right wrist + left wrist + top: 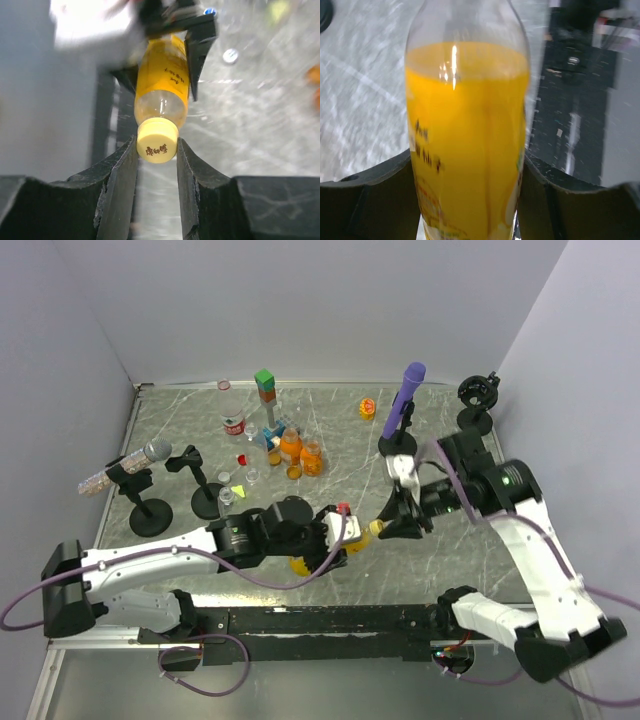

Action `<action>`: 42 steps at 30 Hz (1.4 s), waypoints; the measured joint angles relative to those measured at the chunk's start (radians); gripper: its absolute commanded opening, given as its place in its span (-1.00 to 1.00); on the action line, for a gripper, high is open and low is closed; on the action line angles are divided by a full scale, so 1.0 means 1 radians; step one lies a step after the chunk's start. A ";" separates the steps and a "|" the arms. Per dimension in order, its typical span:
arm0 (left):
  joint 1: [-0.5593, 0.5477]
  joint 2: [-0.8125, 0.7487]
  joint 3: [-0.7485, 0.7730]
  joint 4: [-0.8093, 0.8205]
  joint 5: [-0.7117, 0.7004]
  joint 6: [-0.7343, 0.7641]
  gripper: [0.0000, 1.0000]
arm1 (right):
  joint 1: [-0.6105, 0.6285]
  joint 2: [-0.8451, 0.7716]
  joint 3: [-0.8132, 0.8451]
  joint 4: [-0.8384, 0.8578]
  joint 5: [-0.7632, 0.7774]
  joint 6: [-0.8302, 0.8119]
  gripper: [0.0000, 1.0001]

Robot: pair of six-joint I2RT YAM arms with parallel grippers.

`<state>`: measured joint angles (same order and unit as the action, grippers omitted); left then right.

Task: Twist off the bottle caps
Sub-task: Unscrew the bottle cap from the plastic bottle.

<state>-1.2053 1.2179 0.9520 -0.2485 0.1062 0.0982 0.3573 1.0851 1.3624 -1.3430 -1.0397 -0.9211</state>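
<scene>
Clamping a yellow juice bottle [470, 140] around its body, the left fingers [375, 200] stand partly apart, one against each side of it. They hold it tipped over, neck toward the right arm, in the lower centre of the overhead view above the grey marbled counter [330, 425]. The right fingers [122, 175] are closed tight on the bottle's yellow cap [157, 142], pinching it from both sides. Other bottles [290, 445] stand clustered in the upper centre, well apart from both arms.
</scene>
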 measured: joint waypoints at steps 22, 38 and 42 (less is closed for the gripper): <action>0.081 -0.041 -0.047 -0.011 0.149 0.050 -0.89 | -0.039 -0.149 -0.057 0.207 -0.008 0.282 0.92; -0.098 0.006 -0.082 0.158 -0.317 -0.035 -0.89 | -0.224 0.073 -0.092 0.217 0.000 0.776 0.58; -0.100 0.013 -0.090 0.185 -0.365 -0.043 -0.89 | -0.224 0.076 -0.093 0.186 -0.005 0.774 0.43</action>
<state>-1.3048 1.2312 0.8623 -0.0631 -0.2584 0.0551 0.1329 1.1610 1.2697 -1.1572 -1.0443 -0.1467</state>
